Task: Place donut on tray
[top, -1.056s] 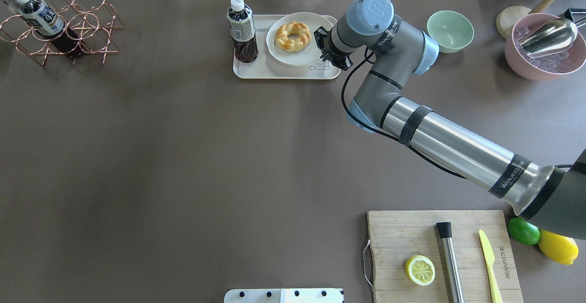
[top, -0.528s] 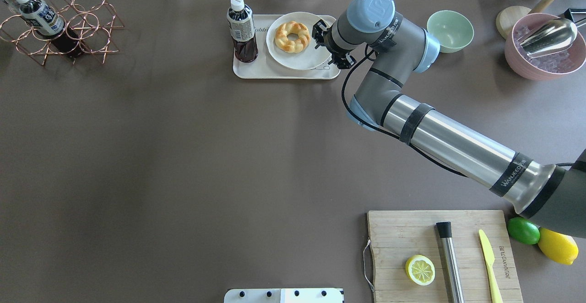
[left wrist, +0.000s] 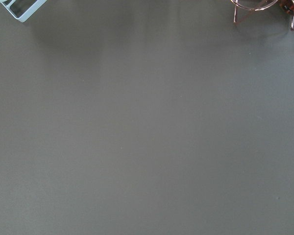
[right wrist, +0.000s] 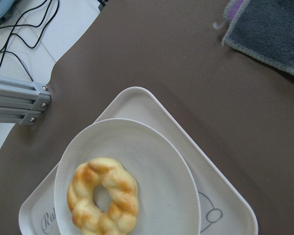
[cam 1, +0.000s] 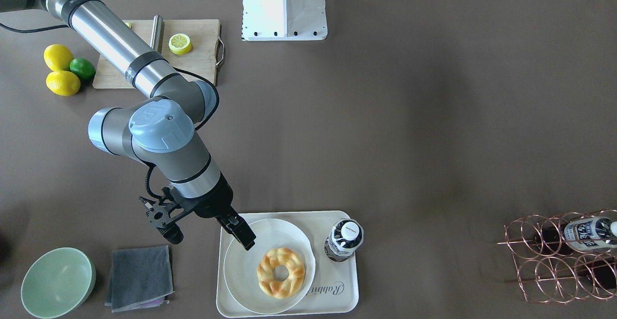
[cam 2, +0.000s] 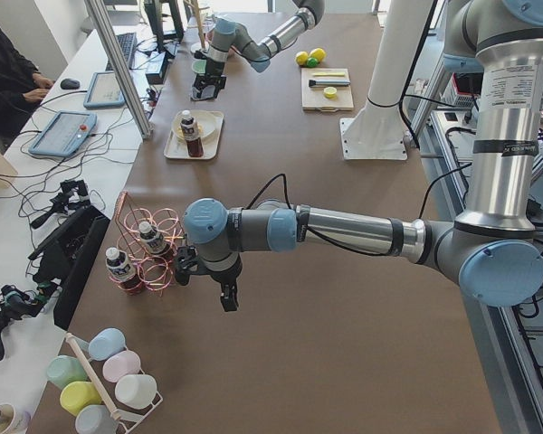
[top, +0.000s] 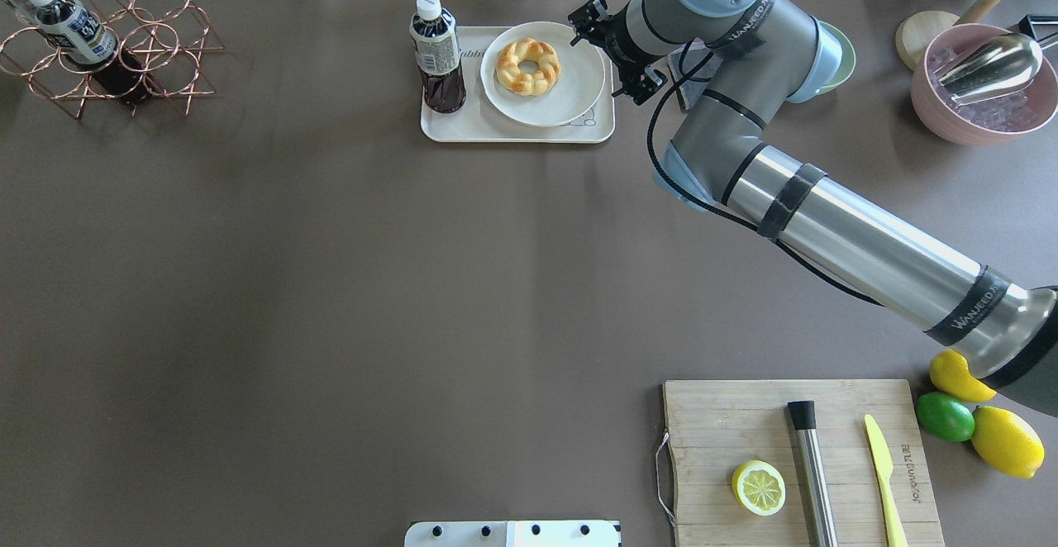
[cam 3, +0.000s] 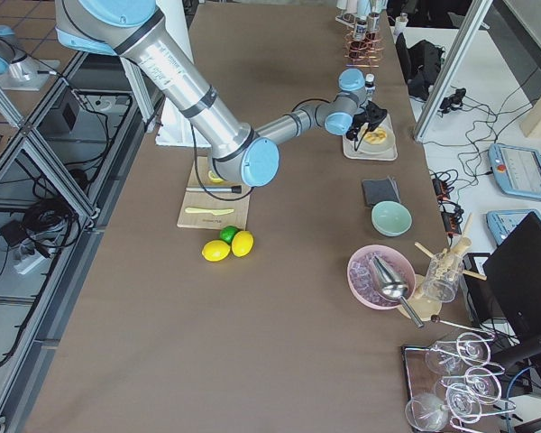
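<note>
Brown table [top: 331, 283] carries a cream tray [top: 496, 130] holding an upright dark drink bottle [top: 436, 51] and, just beside it, a round white plate [top: 570, 92] with the donut [top: 528, 66] lying in it. Over the tray's edge by the plate rim the right gripper [cam 1: 212, 239] hangs with fingers closed together, empty. Near a copper rack [cam 2: 154, 244] of bottles the left gripper [cam 2: 224, 294] hovers; its fingers' state cannot be told.
</note>
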You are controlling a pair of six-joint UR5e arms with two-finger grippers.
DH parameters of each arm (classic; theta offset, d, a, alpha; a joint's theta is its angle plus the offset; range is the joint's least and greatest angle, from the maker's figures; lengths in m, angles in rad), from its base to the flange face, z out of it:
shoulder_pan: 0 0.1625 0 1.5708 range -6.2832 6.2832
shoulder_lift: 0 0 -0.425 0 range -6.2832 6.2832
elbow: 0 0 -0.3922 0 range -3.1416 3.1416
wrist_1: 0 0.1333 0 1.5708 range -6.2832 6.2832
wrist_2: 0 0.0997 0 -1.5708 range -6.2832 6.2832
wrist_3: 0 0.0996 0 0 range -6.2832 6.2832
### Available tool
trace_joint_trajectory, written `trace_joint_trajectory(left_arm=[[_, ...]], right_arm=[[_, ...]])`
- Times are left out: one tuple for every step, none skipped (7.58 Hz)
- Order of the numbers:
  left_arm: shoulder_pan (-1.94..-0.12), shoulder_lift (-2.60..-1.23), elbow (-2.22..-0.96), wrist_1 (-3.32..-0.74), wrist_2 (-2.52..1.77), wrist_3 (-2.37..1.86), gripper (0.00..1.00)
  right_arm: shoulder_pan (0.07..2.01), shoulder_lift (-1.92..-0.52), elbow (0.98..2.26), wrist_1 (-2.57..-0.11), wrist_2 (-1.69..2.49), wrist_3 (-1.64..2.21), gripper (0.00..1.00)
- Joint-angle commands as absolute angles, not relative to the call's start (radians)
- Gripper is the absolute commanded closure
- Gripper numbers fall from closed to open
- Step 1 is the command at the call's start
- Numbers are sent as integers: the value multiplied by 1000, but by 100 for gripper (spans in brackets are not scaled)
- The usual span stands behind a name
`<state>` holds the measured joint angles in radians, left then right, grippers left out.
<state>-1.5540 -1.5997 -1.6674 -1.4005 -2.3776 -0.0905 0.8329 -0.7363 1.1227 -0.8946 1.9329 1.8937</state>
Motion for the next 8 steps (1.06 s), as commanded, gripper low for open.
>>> trace_joint_trajectory(left_arm=[[-1554,-1598,-1667,-1401,-2378,-91,2],[-1555,-1592,-1667,-1401,-2378,-91,2],[-1555,-1586,-1669,-1401,-2378,-91,2],[-1555,-1582,-1669,-1401,-2378,-91,2],[-1557,-1580,-1667,-1401,-2378,-87,2],[-1559,-1580,-1667,-1401,-2378,-87,2],[-1560,-1580,-1667,-1401,-2376,-86,2],[-1562,-1572,-1669,-1401,-2376,-84,2]], right_arm=[[892,-923,1323,-903,2005,1733,0],[943,-957,1391,-975,2047,1717,0],[953,-989,1487,-1120,2057,1659,0],[950,-1053,1616,-1282,2045,1581,0],[950,-1142,1750,-1399,2037,1522,0],[951,-1255,1875,-1460,2022,1455,0],[974,-1344,1943,-1495,2022,1363,0],[1014,-1420,1972,-1520,2022,1242,0]])
